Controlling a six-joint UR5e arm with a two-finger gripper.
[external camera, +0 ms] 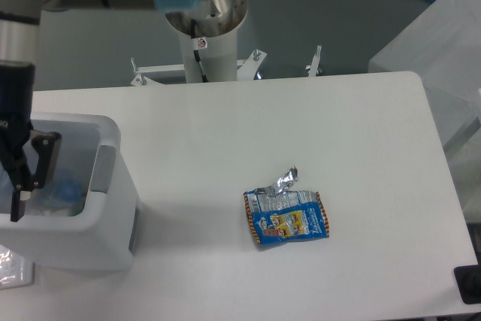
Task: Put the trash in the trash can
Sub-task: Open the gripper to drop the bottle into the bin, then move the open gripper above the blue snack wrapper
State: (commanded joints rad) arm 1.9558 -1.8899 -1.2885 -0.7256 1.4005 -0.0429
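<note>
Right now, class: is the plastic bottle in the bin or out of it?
In. The bottle, its pale blue cap showing, lies inside the white bin, below the rim.

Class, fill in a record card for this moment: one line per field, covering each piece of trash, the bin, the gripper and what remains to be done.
Bottle: crushed clear plastic bottle with pale blue cap, lying inside the bin
Wrapper: flat blue-and-yellow snack wrapper with torn silver foil top, on the white table, right of the bin
Bin: boxy white plastic trash can, at the table's left edge
Gripper: black two-finger gripper, partly out of frame over the bin; jaw state unclear
Remaining: wrapper not yet binned
</note>
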